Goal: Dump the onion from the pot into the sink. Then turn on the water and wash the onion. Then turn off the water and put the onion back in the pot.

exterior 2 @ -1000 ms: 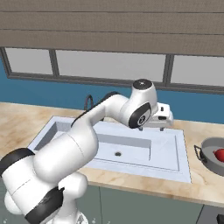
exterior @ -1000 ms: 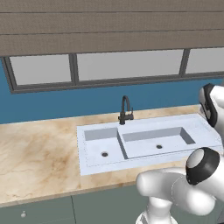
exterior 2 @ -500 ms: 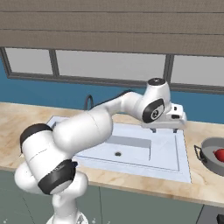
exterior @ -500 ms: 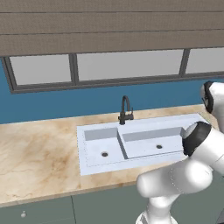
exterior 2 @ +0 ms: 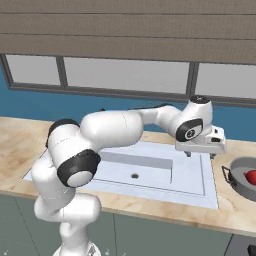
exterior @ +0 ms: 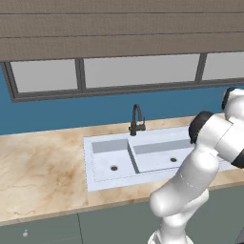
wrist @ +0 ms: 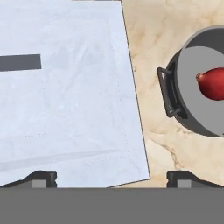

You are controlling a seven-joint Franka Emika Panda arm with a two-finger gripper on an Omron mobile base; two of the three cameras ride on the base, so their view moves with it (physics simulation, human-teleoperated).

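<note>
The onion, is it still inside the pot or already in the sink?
Inside the pot. The red onion lies on the grey floor of the pot, which stands upright on the counter beside the sink.

Onion (wrist: 213, 84) in pot (wrist: 192, 114) on counter (wrist: 151, 35) beside sink (wrist: 83, 109)

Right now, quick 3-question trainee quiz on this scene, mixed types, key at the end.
1. True or false: the onion lies in the pot.
2. The gripper hangs over: A) the left basin, B) the sink's right edge, C) the pot.
3. Fill in: the gripper's jaws are ____.

Key: 1 true; 2 B; 3 open.
</note>
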